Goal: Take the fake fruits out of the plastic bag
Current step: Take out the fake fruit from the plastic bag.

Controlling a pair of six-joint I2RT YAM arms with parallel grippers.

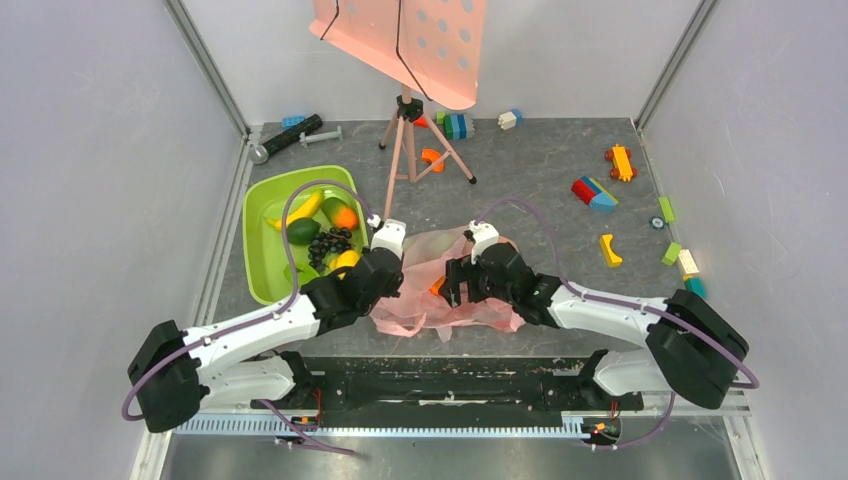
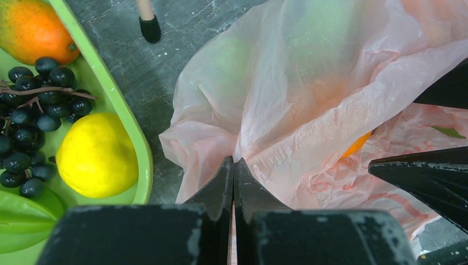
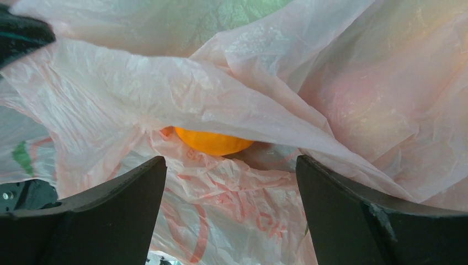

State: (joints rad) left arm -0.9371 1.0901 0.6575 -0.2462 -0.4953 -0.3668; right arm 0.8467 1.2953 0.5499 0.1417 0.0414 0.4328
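Observation:
The pink plastic bag (image 1: 440, 285) lies crumpled on the table between my two grippers. My left gripper (image 2: 234, 163) is shut on a fold of the plastic bag (image 2: 309, 105) at its left edge; it shows in the top view (image 1: 385, 262). My right gripper (image 3: 230, 165) is open, its jaws wide apart over the bag's mouth (image 3: 232, 193), and shows in the top view (image 1: 458, 280). An orange fruit (image 3: 212, 141) peeks out under the bag's upper layer, also in the left wrist view (image 2: 356, 146). Green shapes show dimly through the plastic (image 3: 232, 16).
A green tray (image 1: 262, 262) left of the bag holds a banana (image 1: 305, 208), mango (image 1: 342, 214), dark grapes (image 1: 328, 245) and a yellow fruit (image 2: 97, 155). A tripod stand (image 1: 408, 135) with a pink perforated panel stands behind. Toy blocks (image 1: 592, 192) lie at the back right.

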